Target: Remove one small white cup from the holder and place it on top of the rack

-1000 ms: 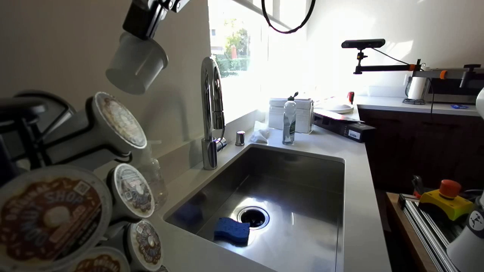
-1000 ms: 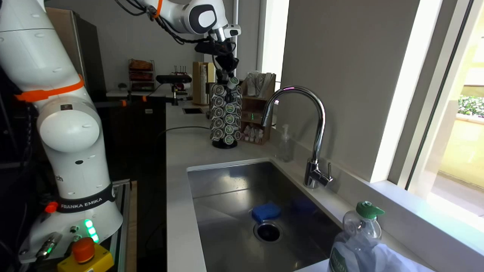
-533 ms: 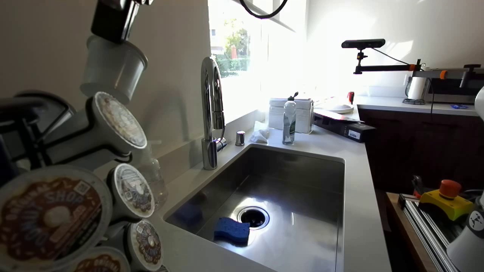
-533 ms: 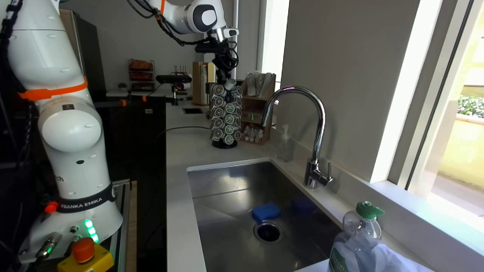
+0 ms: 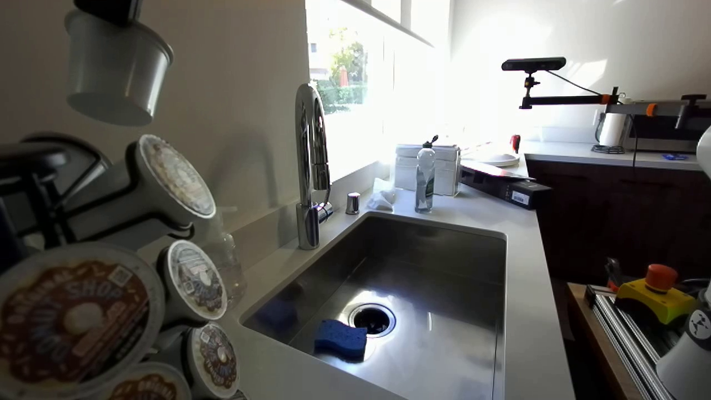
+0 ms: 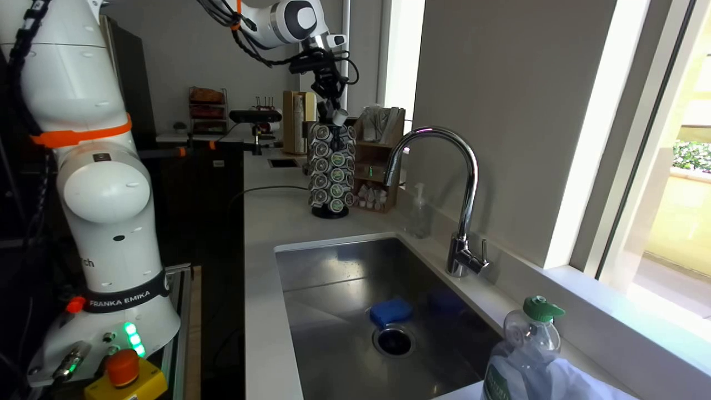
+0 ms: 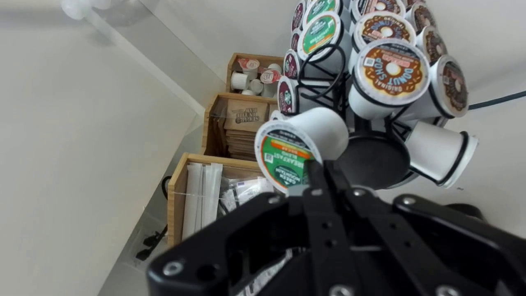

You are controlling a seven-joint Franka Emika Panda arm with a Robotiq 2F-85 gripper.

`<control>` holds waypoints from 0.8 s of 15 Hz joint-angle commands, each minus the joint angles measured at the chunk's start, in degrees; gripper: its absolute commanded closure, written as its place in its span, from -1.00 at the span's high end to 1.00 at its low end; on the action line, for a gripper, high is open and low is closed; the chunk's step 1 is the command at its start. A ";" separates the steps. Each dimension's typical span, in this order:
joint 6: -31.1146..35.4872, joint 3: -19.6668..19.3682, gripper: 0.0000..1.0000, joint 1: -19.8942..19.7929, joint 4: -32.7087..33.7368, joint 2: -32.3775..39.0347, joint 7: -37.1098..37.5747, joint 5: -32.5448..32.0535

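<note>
The small white cup [image 5: 114,69] hangs from my gripper, wide rim up and slightly tilted, in an exterior view. In the wrist view the cup [image 7: 324,127] shows a green printed lid. My gripper [image 7: 322,166] is shut on its rim; in an exterior view the gripper [image 6: 331,106] is above the rack. The rack's round black top [image 7: 372,160] shows just right of the cup in the wrist view. In exterior views the top [image 5: 32,157] is below and left of the cup, apart from it, and the rack's black base [image 6: 330,212] stands on the counter.
Several pods with brown patterned lids [image 7: 392,72] fill the rack's loops. A wooden organizer [image 7: 176,205] stands close beside the rack. A tall faucet [image 6: 469,183] and the steel sink [image 6: 333,333] with a blue sponge [image 6: 391,311] are nearer in that exterior view.
The gripper and cup have moved left and then up over the rack in an exterior view. The cup has turned more upright. The grip has stayed shut.
</note>
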 commanded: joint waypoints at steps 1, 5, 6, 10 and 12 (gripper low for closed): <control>-2.77 0.89 -0.97 1.38 2.52 1.65 -2.65 -2.38; -1.82 1.86 -0.97 2.55 2.89 2.38 -6.70 -4.26; -1.66 2.00 -0.97 2.74 2.97 2.49 -7.29 -5.09; -1.14 2.59 -0.97 3.30 3.07 3.00 -9.78 -8.42; -0.80 2.83 -0.97 3.51 3.18 3.35 -11.05 -9.90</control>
